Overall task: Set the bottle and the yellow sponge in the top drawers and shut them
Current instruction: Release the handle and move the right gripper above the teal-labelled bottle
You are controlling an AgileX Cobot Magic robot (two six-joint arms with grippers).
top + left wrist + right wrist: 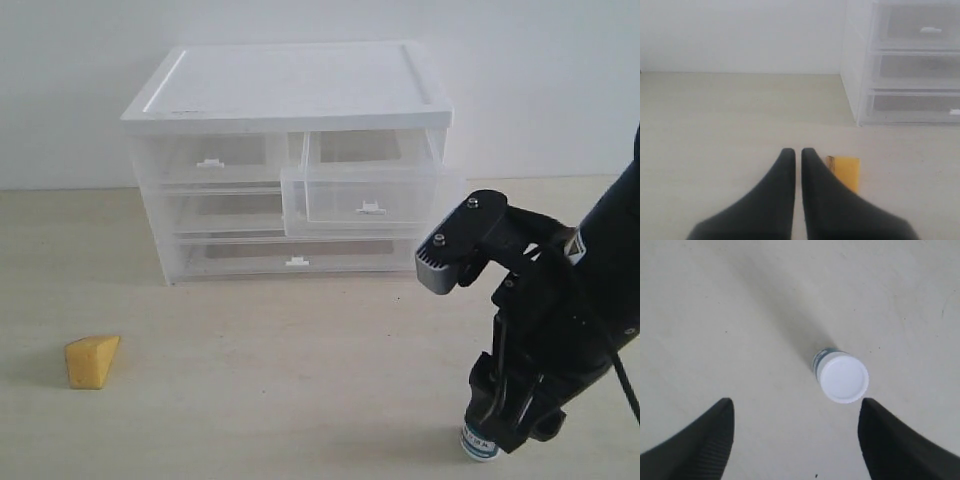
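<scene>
The bottle stands upright on the table, its white cap facing the right wrist camera; it also shows at the lower right. My right gripper hangs open just above it, with the bottle close to one fingertip and not between the jaws. The yellow sponge lies on the table at the left. My left gripper is shut and empty, with the sponge well beyond and below the fingers. The top right drawer is pulled out; the top left drawer is closed.
The white-topped cabinet stands at the back centre, with two full-width drawers closed below. The right arm rises over the table's right side. A pale wall runs behind.
</scene>
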